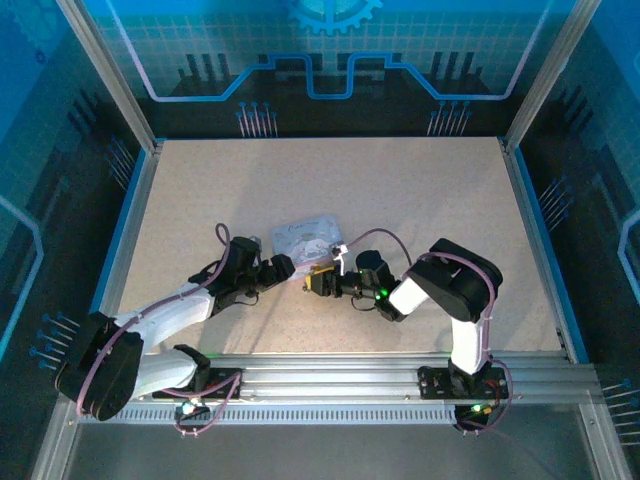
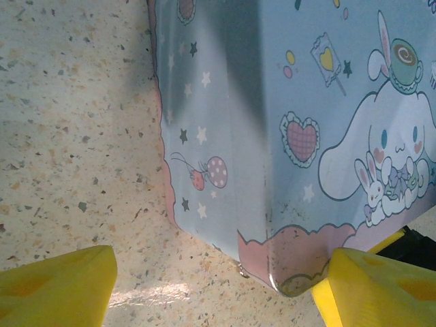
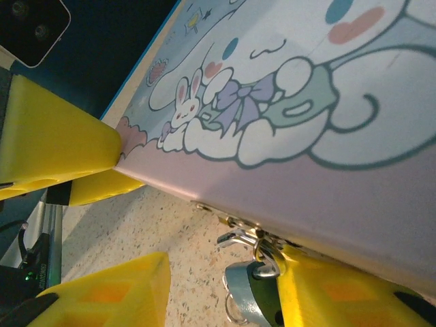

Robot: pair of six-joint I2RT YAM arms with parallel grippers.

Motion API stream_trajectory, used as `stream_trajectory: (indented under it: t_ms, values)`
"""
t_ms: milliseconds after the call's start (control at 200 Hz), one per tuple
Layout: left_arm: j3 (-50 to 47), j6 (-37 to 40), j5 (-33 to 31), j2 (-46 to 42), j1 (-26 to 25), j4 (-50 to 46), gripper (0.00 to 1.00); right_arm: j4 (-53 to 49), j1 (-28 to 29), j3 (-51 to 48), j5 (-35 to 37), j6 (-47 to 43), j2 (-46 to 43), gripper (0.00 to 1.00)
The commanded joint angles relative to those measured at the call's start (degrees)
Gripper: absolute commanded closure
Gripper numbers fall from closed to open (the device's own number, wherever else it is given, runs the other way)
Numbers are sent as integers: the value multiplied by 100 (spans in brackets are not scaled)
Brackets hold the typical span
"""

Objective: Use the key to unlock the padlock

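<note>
The top external camera looks down from above and behind the arm bases onto the whole tabletop (image 1: 420,200). The camera on the left hand (image 2: 221,272) faces a corner of the cartoon-printed tin (image 2: 272,136) from very close. The camera on the right hand (image 3: 225,272) looks along the tin's pink-edged side. All 3 views share that tin.

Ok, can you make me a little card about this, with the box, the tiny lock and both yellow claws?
tin box: pale lavender-blue, cartoon print, lying on the table
padlock: hooked on the tin's clasp, low by the tabletop
left gripper: open, straddling a corner of the tin
right gripper: closing, padlock between its fingers, against one, gap to the other
</note>
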Motion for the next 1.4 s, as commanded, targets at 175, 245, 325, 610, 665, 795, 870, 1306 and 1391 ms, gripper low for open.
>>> stream_trajectory:
  t_ms: [175,245,325,610,665,795,870,1306,1391]
  values:
    - [-34,7,19,156,-70,-137,18,173,-72,156,-82,63,111,64]
    - [-25,2,34,173,-77,-136,18,169,-94,156,-76,88,119,68]
    - [-15,4,22,182,-76,-137,18,178,-101,147,-71,108,133,73]
    - [-10,-20,23,176,-115,-164,18,194,-127,102,48,211,137,90]
    - [-24,-36,-11,137,-139,-171,18,230,-123,119,66,244,155,92]
    - [-35,-44,-47,66,-144,-208,18,304,-127,124,111,391,163,95]
    - [-35,-46,-44,46,-148,-222,18,359,-129,84,190,542,163,97]
    - [-110,-24,-104,79,-156,-220,18,909,-130,-226,582,1277,198,97]
    - [-152,-33,-104,102,-153,-179,18,852,-141,-266,616,1270,97,97]
